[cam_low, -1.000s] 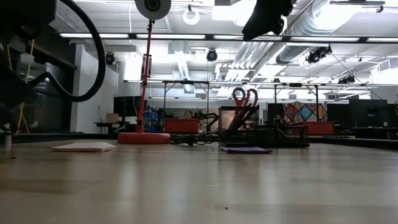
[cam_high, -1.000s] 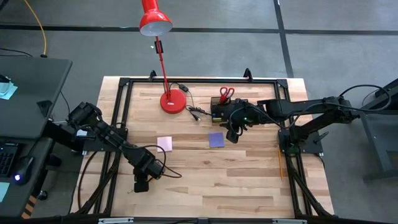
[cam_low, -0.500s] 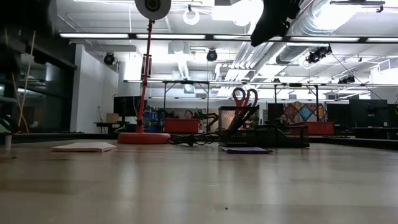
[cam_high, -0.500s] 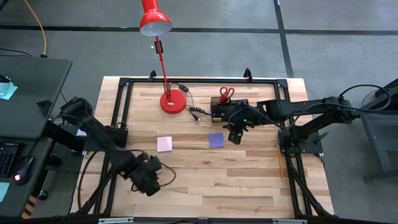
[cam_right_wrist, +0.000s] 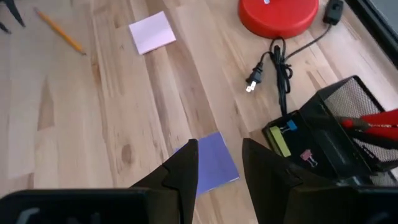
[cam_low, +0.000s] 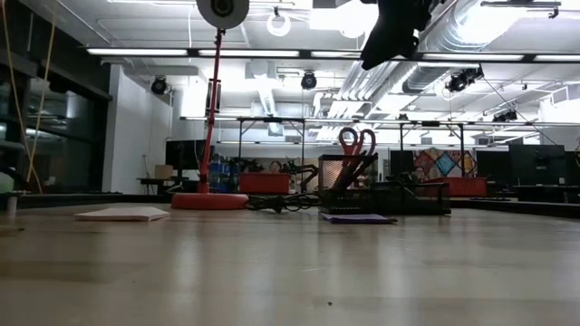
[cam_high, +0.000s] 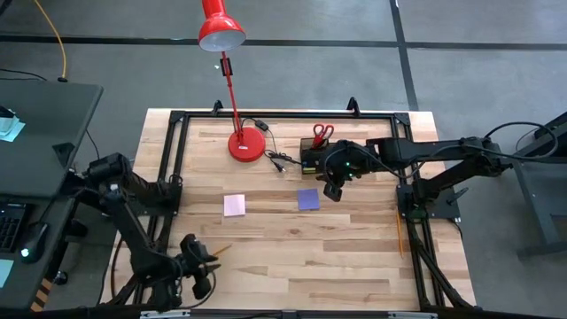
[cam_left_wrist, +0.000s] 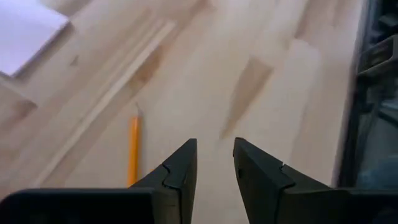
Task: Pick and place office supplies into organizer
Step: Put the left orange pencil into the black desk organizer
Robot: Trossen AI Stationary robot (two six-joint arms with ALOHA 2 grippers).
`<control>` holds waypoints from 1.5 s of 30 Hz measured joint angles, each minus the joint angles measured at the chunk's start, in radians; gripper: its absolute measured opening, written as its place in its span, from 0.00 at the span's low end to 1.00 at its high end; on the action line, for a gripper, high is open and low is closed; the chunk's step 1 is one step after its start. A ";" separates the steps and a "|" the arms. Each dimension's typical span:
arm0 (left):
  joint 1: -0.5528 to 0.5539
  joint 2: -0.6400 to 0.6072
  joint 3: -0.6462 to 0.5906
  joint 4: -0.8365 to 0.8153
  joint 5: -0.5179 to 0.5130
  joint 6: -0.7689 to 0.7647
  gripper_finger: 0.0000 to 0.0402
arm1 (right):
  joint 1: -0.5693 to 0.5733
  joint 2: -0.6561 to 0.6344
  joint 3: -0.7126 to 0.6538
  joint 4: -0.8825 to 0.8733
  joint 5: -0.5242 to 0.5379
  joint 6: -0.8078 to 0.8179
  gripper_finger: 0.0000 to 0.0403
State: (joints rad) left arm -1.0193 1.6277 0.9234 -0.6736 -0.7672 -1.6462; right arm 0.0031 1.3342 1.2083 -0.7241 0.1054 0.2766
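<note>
High view: the left gripper, jaws narrowly parted and empty, has swung to the bench's near-left corner beside one pencil, while the right gripper, likewise narrow, hovers by the organizer and two sticky pads.

The left arm is folding back toward the table's near left corner, its gripper hanging low with fingers slightly parted. The right arm is reaching across the far side, its gripper raised, fingers parted.
</note>
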 joint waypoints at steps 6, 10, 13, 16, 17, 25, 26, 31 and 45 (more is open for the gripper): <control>-0.024 0.061 -0.003 -0.037 -0.144 0.012 0.22 | -0.015 0.000 0.000 -0.007 -0.009 0.071 0.28; -0.045 0.108 -0.004 -0.106 -0.195 0.027 0.23 | -0.007 0.000 0.000 -0.013 -0.011 0.103 0.28; -0.076 0.138 -0.011 -0.166 -0.180 -0.057 0.23 | -0.008 0.000 0.000 -0.013 -0.012 0.178 0.28; -0.112 0.151 -0.026 -0.162 -0.188 -0.089 0.23 | -0.009 0.000 0.000 -0.012 -0.010 0.252 0.28; -0.125 0.152 -0.029 -0.163 -0.185 -0.092 0.23 | -0.009 0.000 0.000 -0.009 -0.010 0.271 0.28; -0.202 0.177 -0.029 -0.168 -0.181 -0.109 0.23 | -0.008 0.001 0.000 0.046 0.007 0.336 0.28; -0.204 0.185 -0.029 -0.169 -0.163 -0.109 0.23 | -0.008 0.001 0.000 0.062 0.007 0.336 0.28; -0.194 0.204 -0.052 -0.112 -0.111 -0.112 0.23 | -0.008 0.001 0.000 0.100 0.018 0.348 0.28; -0.168 0.293 -0.138 0.110 -0.146 -0.112 0.23 | -0.008 0.002 0.000 0.093 -0.050 0.350 0.28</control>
State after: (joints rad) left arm -1.1870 1.9203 0.7849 -0.5638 -0.9129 -1.7577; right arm -0.0051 1.3357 1.2083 -0.6315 0.0555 0.6271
